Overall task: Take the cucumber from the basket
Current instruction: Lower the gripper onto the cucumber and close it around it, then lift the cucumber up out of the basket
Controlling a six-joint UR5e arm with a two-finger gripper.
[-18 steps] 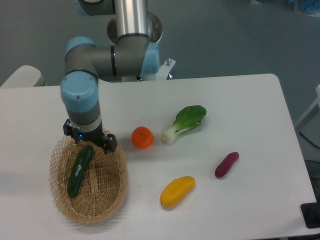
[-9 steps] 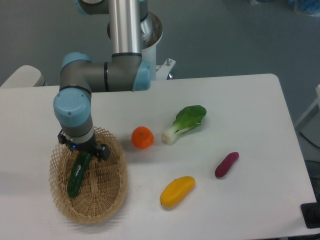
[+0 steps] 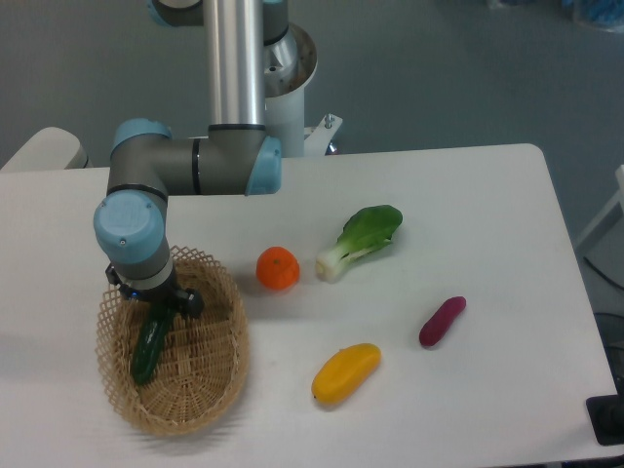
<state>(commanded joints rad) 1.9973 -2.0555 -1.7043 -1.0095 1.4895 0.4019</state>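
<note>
Tool (image 3: 156, 304) over cucumber (image 3: 149, 345) in basket (image 3: 210, 390)

There was one basket (image 3: 210, 390), and in it lay one cucumber (image 3: 150, 343). On the table (image 3: 468, 195) outside the basket I counted four more pieces of produce, one of each kind: one orange (image 3: 278, 268), one bok choy (image 3: 361, 240), one yellow fruit (image 3: 345, 372) and one small purple vegetable (image 3: 442, 322). That made five pieces of produce in all, one inside the basket and four on the tabletop. There was one robot arm (image 3: 185, 166) carrying one gripper (image 3: 154, 300). At the near right corner of the table sat one small black object (image 3: 608, 419), only partly in sight.
</note>
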